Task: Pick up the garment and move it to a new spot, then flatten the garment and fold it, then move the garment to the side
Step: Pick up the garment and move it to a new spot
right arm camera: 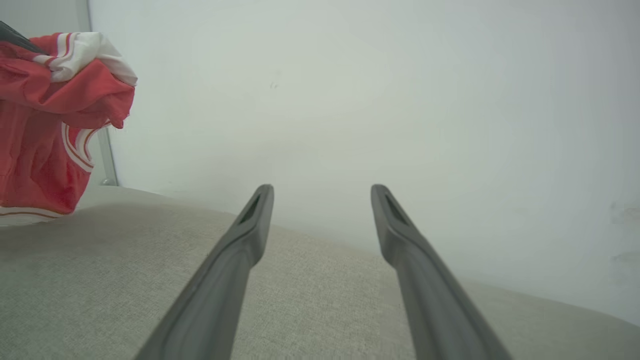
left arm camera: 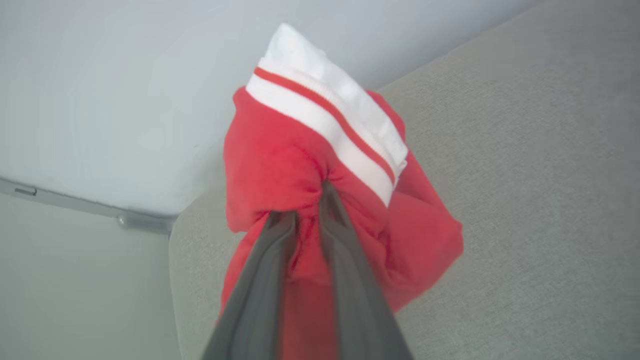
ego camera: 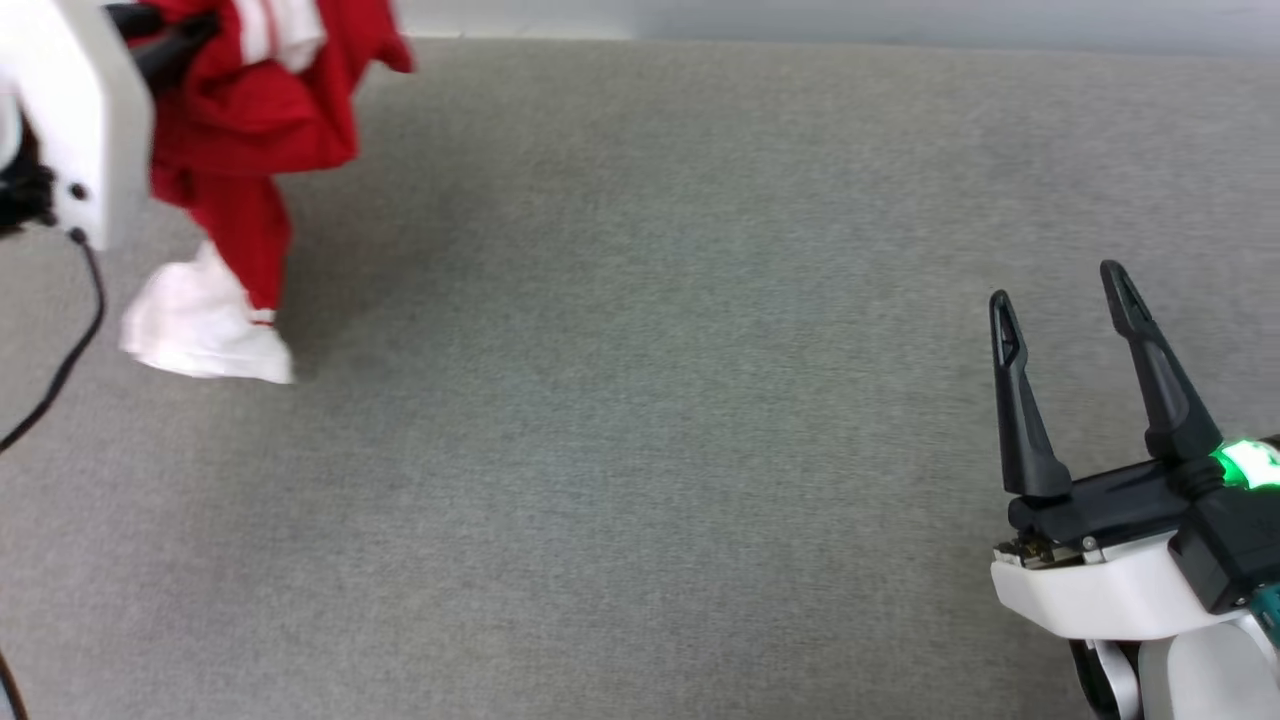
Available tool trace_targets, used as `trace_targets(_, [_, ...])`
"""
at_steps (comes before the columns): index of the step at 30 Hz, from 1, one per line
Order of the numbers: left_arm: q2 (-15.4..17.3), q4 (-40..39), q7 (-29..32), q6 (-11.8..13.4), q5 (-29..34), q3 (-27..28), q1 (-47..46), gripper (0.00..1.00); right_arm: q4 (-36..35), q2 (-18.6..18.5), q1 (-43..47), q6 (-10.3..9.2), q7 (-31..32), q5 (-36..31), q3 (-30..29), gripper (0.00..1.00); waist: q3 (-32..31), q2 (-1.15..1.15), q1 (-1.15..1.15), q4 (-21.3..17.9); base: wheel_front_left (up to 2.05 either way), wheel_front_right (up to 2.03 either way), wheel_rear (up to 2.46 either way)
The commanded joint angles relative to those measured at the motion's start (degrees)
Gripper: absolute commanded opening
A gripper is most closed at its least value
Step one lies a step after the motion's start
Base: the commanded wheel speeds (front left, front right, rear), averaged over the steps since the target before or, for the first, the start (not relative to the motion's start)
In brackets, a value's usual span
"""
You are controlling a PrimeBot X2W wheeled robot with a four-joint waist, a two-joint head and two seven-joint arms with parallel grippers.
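Note:
The garment (ego camera: 250, 120), a red T-shirt with white striped trim, hangs bunched at the upper left of the head view, a white sleeve trailing down onto the grey surface. My left gripper (left arm camera: 306, 200) is shut on a fold of the garment (left arm camera: 280, 160) just below the striped trim, and its fingers are buried in the fabric. In the head view its dark fingers (ego camera: 165, 45) reach into the cloth from the left. My right gripper (ego camera: 1062, 285) stands open at the lower right, far from the shirt, nothing between its fingers. In the right wrist view the gripper (right arm camera: 322, 192) points at the wall, with the garment (right arm camera: 55, 125) hanging at the far left.
The grey fabric surface (ego camera: 640, 400) spreads across the whole head view. A pale wall (right arm camera: 350, 100) runs along its far edge. A black cable (ego camera: 70, 360) hangs from my left arm's white casing (ego camera: 75, 120) at the left edge.

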Motion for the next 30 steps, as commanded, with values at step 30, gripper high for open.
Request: trace_targets(30, [-20.70, -3.10, -5.30, 0.01, 3.28, -24.65, 3.71, 0.00, 1.22, 0.08, 0.29, -0.02, -0.11, 4.34, -1.35, 1.00, 1.34, 0.00, 0.00, -15.75, 0.00, 0.00, 0.00])
